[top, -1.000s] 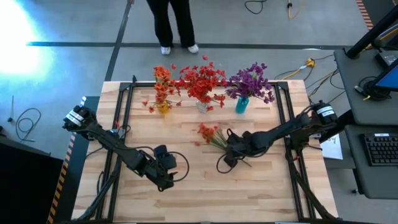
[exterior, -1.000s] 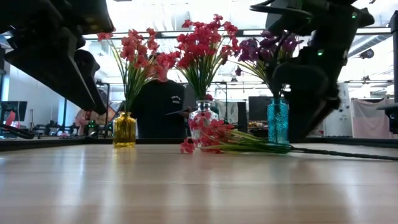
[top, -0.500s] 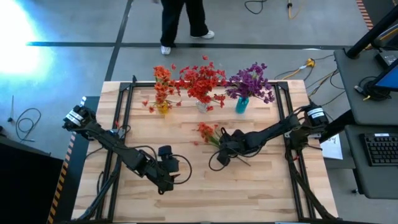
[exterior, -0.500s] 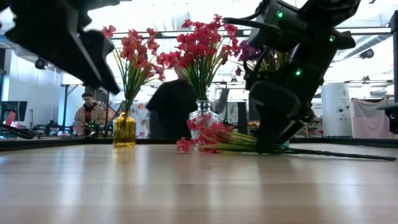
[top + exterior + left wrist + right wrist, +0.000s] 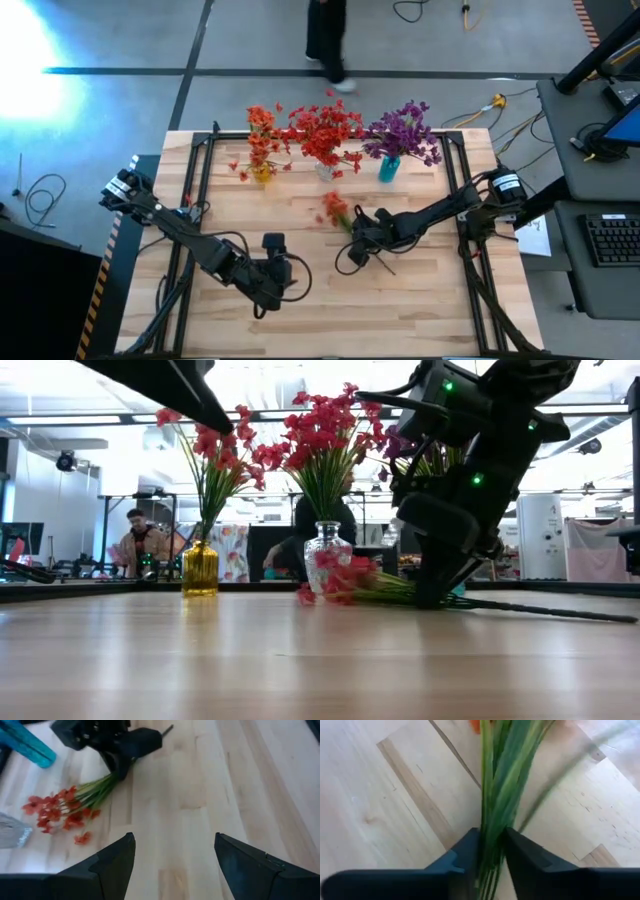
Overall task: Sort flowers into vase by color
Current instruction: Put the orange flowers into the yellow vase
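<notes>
A sprig of orange-red flowers (image 5: pixel 335 208) lies on the table's middle, its blossoms pointing to the far left and its thin stem end (image 5: pixel 388 268) to the near right. It also shows in the left wrist view (image 5: pixel 65 812). My right gripper (image 5: pixel 356 238) is shut on its green stems. My left gripper (image 5: pixel 274 262) is open and empty, above the table to the near left of the sprig. At the far edge stand a yellow vase (image 5: pixel 262 176) with orange-red flowers, a clear vase (image 5: pixel 325 172) with red ones and a teal vase (image 5: pixel 388 168) with purple ones. My right gripper pinches the sprig's bundle of green stems and leaves (image 5: pixel 492 827) between its two fingers, behind the blossoms. The fingers slant down from the table's right side and lie along the bundle. The sprig lies low, with its blossom end (image 5: pixel 335 578) and stem end at the table.
A black frame rail (image 5: pixel 200 190) runs along the table's left and another (image 5: pixel 455 190) along its right. A person (image 5: pixel 325 35) walks on the floor beyond the far edge. Bare wood lies across the table's near half (image 5: pixel 400 310).
My right gripper has gone toward the table's left along the sprig, from its bare stem to the leafy part behind the blossoms. My left gripper has gone up and a little toward the table's right. The person beyond the table has walked to the right.
</notes>
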